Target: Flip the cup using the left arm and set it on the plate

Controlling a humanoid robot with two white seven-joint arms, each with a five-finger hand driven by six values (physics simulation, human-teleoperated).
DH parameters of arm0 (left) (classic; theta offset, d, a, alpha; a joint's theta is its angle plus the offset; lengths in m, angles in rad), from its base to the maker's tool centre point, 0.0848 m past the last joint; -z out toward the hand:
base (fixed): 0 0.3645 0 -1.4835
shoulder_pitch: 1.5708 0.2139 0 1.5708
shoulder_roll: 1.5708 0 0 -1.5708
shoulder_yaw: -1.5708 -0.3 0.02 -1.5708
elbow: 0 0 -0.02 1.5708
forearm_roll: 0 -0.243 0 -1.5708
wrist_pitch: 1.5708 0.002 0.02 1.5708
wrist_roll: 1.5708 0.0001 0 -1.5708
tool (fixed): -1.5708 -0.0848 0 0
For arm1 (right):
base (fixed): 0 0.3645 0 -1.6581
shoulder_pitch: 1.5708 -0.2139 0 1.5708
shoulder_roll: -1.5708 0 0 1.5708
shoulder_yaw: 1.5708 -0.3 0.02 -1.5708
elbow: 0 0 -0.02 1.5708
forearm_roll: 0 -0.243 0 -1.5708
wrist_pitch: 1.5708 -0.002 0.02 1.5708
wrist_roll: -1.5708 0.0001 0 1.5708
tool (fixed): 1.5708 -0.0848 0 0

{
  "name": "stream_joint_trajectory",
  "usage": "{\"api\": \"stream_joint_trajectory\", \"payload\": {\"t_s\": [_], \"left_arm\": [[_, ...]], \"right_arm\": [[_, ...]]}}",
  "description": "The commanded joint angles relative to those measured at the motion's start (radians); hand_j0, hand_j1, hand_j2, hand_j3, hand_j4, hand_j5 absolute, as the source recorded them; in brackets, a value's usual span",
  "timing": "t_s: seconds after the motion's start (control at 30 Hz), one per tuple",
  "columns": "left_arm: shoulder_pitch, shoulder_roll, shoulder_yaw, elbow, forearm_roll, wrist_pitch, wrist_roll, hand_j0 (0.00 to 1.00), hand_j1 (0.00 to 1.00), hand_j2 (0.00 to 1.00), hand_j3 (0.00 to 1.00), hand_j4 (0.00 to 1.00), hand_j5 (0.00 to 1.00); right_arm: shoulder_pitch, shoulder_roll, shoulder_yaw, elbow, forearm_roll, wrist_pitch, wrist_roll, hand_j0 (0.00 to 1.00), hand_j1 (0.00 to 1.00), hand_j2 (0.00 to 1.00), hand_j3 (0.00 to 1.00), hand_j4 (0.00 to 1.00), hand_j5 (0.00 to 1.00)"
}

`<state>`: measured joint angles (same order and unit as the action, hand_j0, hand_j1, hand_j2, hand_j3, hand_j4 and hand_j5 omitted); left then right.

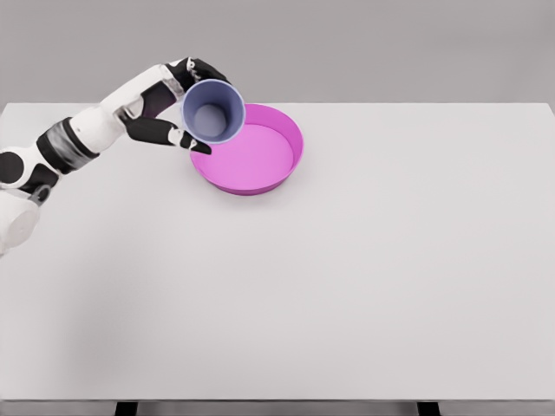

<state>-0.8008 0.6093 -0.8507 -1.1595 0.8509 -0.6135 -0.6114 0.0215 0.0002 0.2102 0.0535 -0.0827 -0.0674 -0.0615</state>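
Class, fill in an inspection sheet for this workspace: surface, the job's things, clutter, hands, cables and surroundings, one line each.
Surface: white table, plain and flat; its dark legs show at the bottom edge.
Job's things: blue-grey cup, held above the table with its open mouth turned toward the camera, overlapping the left rim of the pink plate in this view. The plate sits on the table and holds nothing else.
Clutter: nothing seen.
Hands: left hand grips the cup from its left side, fingers wrapped around it. Right hand not in view.
Cables: nothing seen.
Surroundings: plain grey background behind the table.
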Motion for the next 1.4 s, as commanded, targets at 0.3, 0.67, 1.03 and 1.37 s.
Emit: {"api": "stream_joint_trajectory", "payload": {"t_s": [0.3,0.67,1.03,1.37], "left_arm": [[0.014,-0.263,0.004,0.291,0.218,0.021,0.001,0.52,0.52,0.52,0.52,0.52,0.52],[0.008,-0.325,0.002,0.489,0.283,0.163,0.001,0.52,0.52,0.52,0.52,0.52,0.52],[-0.025,-0.355,-0.001,0.563,0.281,0.239,0.001,0.52,0.52,0.52,0.52,0.52,0.52],[-0.037,-0.375,0.005,0.607,0.281,0.248,0.001,0.52,0.52,0.52,0.52,0.52,0.52]], "right_arm": [[0.0,0.0,0.0,0.0,0.0,0.0,0.0,1.0,1.0,1.0,1.0,1.0,1.0],[0.0,0.0,0.0,0.0,0.0,0.0,0.0,1.0,1.0,1.0,1.0,1.0,1.0],[0.0,0.0,0.0,0.0,0.0,0.0,0.0,1.0,1.0,1.0,1.0,1.0,1.0],[0.0,0.0,0.0,0.0,0.0,0.0,0.0,1.0,1.0,1.0,1.0,1.0,1.0]]}}
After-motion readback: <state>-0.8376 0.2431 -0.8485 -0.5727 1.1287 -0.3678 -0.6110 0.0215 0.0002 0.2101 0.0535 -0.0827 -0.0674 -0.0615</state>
